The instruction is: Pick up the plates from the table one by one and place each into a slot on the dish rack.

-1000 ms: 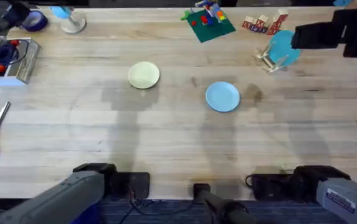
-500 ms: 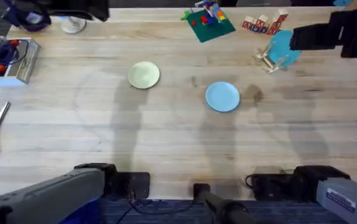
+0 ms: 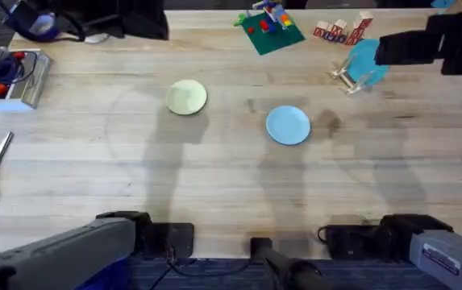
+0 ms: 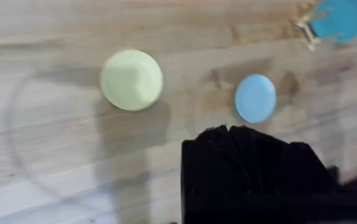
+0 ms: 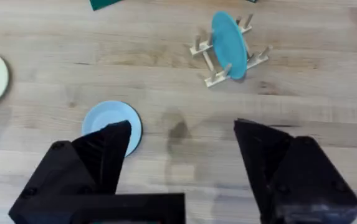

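Cream-yellow plate (image 3: 186, 97) and light blue plate (image 3: 288, 125) lying flat on the table (image 3: 214, 185), well apart, unmoved from a second ago; only a dark blurred shape (image 3: 118, 20) spreading along the far left edge. Means no pickup begun, dish rack (image 3: 345, 78) at far right holding just a teal plate (image 3: 368, 58). Right gripper (image 5: 181, 134) spread wide and empty above the table near the blue plate; cannot tell for left gripper (image 4: 228, 134).

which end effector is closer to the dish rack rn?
Right. The right end effector has the dish rack close ahead; the left end effector sits farther off, with the light blue plate between.
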You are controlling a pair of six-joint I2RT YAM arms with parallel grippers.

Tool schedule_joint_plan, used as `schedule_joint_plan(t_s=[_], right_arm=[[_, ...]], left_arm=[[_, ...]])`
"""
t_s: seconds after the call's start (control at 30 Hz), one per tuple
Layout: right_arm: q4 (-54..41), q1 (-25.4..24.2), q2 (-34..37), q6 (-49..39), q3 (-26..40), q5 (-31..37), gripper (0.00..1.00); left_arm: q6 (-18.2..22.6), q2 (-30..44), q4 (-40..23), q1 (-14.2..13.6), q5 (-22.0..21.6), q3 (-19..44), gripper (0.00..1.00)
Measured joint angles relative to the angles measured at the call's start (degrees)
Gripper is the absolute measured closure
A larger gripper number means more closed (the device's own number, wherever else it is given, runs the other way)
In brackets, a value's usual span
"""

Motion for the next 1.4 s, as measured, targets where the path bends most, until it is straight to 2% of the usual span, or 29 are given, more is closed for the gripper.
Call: schedule_joint_plan(t_s=[0.13, 0.27, 0.57, 0.9, 1.13, 1.4], right_arm=[[0.0, 0.0, 0.0, 0.0, 0.0, 0.0, 0.005], [0.0, 0.0, 0.0, 0.0, 0.0, 0.0, 0.005], [0.0, 0.0, 0.0, 0.0, 0.0, 0.0, 0.006], [0.0, 0.0, 0.0, 0.0, 0.0, 0.0, 0.005], [0.0, 0.0, 0.0, 0.0, 0.0, 0.0, 0.006], [0.0, 0.0, 0.0, 0.0, 0.0, 0.0, 0.005]], left_arm=[[0.4, 0.8, -2.5, 0.0, 6.2, 0.0, 0.961], [1.8, 2.1, -2.6, 0.0, 10.2, 0.0, 0.961], [2.7, 3.5, -3.8, -0.6, 15.0, 0.0, 0.961], [3.0, 7.0, -2.7, -7.5, 15.8, 0.0, 0.961], [5.5, 13.0, -2.5, -12.0, 15.8, 0.0, 0.959], [7.5, 18.1, 3.4, -15.9, 16.2, -2.9, 0.959]])
